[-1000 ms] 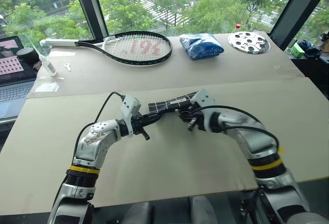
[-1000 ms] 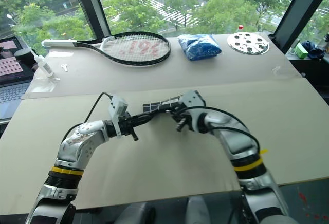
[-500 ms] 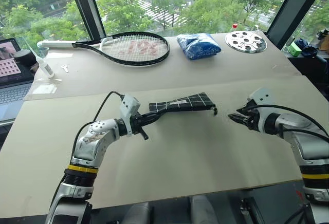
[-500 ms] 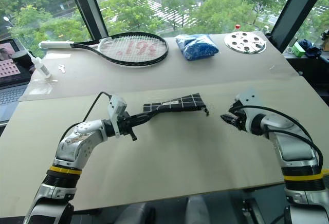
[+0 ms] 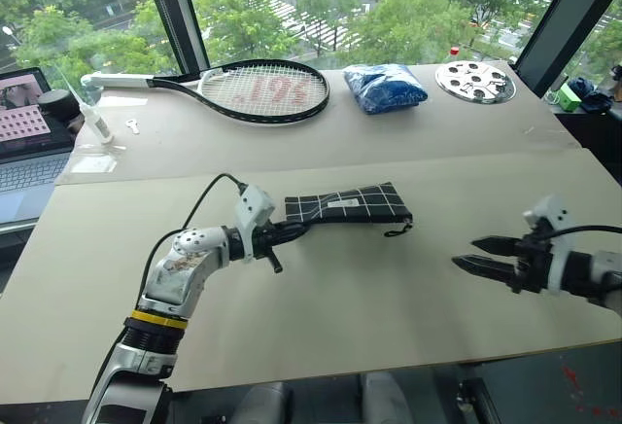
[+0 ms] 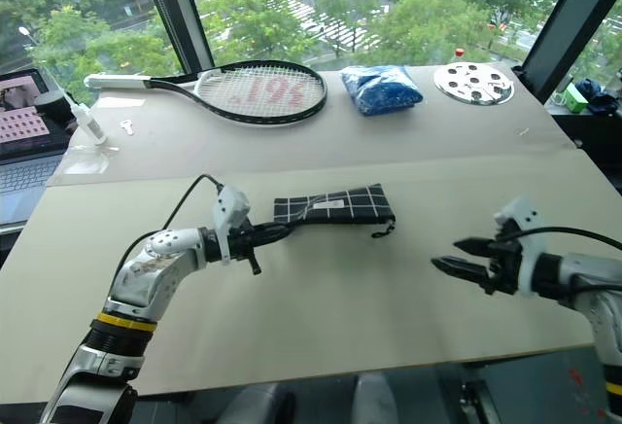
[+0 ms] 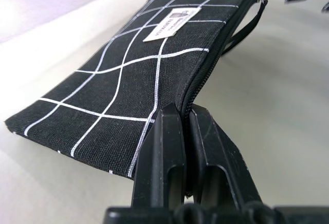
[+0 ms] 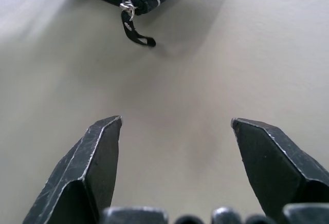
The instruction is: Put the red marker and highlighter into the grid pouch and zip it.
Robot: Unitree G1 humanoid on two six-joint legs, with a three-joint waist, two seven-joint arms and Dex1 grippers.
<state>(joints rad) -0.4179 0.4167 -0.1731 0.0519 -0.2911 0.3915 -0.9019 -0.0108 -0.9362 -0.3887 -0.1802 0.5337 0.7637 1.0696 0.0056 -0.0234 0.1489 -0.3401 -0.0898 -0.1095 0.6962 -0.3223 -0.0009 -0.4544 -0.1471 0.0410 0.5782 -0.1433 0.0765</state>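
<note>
Grid pouch (image 5: 348, 203) zipped, left pincer (image 7: 180, 126) still pinching, right pincer (image 5: 478, 255) withdrawn, spread

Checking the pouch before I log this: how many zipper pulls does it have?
1. The zipper pull strap hangs at the end of the grid pouch facing the right pincer. The left pincer covers the other end, so another could be hidden.

Right pincer (image 5: 468, 253) now open, well clear of grid pouch (image 5: 345, 204).
</note>
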